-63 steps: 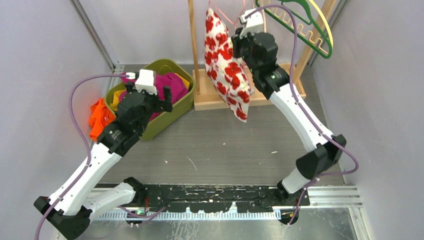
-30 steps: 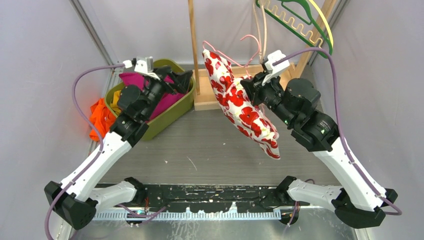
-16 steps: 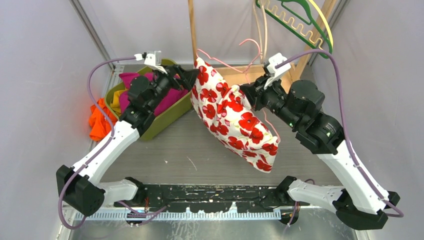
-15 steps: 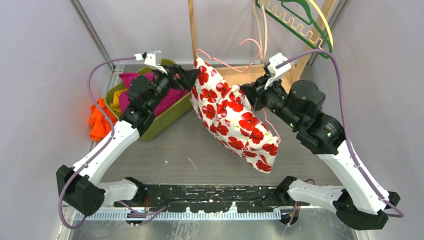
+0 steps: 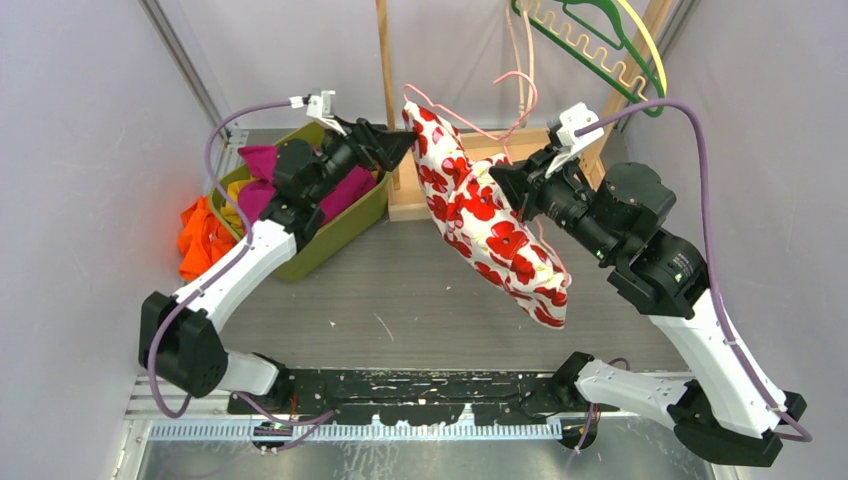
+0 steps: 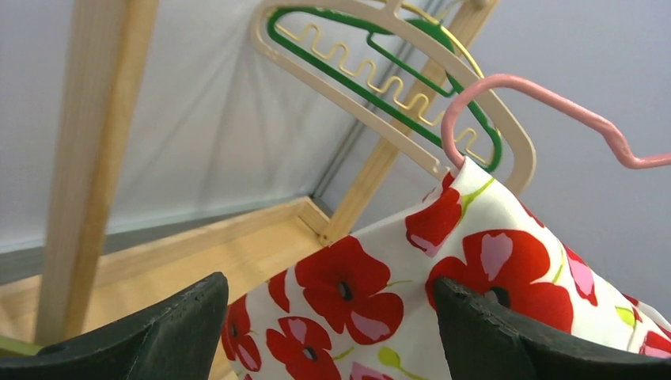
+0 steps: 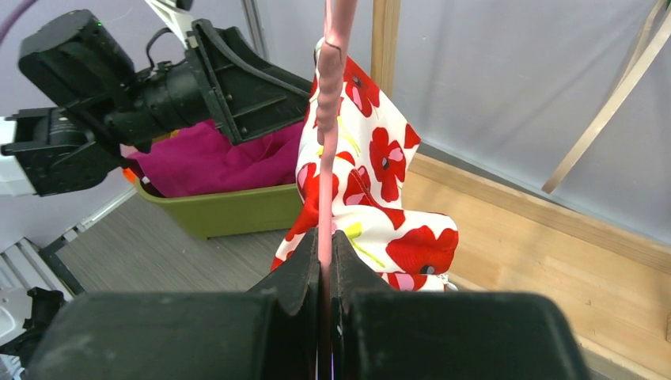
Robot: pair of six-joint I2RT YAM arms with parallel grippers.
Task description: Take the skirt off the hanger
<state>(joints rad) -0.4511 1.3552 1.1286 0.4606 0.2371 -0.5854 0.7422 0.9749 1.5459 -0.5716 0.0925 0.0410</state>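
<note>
The skirt (image 5: 480, 215), white with red poppies, hangs tilted in the air on a thin pink hanger (image 5: 505, 85). My right gripper (image 5: 500, 185) is shut on the hanger's pink wire (image 7: 328, 119), and the skirt (image 7: 380, 158) drapes just beyond its fingers. My left gripper (image 5: 405, 135) is open at the skirt's upper left corner. In the left wrist view its two dark fingers stand wide on either side of the skirt (image 6: 490, 261), below the pink hanger's shoulder end, without pressing on the cloth.
An olive bin (image 5: 340, 225) holding magenta clothes (image 5: 330, 185) sits at the back left, with orange cloth (image 5: 200, 235) beside it. A wooden rack with base (image 5: 415, 205) and post (image 5: 385, 60) stands behind. Green and cream hangers (image 5: 600, 50) hang at the top right.
The right arm has shifted the hanger and skirt away from the rack. The left arm has reached further forward, bringing its open fingers up to the skirt's top corner.
</note>
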